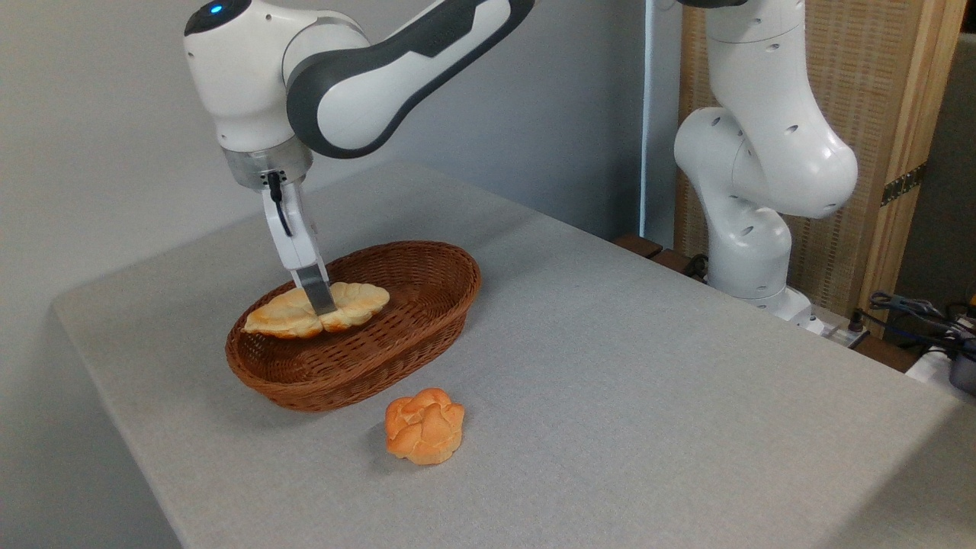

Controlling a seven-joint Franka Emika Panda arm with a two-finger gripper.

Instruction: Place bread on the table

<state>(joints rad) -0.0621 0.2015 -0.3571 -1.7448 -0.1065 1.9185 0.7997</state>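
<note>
Bread (316, 310) over basket (427, 320) | pincer (323, 303) clamped on it | table (648, 381)

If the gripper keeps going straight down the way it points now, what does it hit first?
The gripper points down and is already at the bread, apparently clamped on its middle. Below that is the basket floor; how much gap remains under the bread is unclear from this view.

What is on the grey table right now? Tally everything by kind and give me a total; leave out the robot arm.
Leaf-shaped bread: 1, above the basket, with the gripper on its middle
Round orange bun: 1, on the table in front of the basket
Brown wicker basket: 1
Total: 3
</note>
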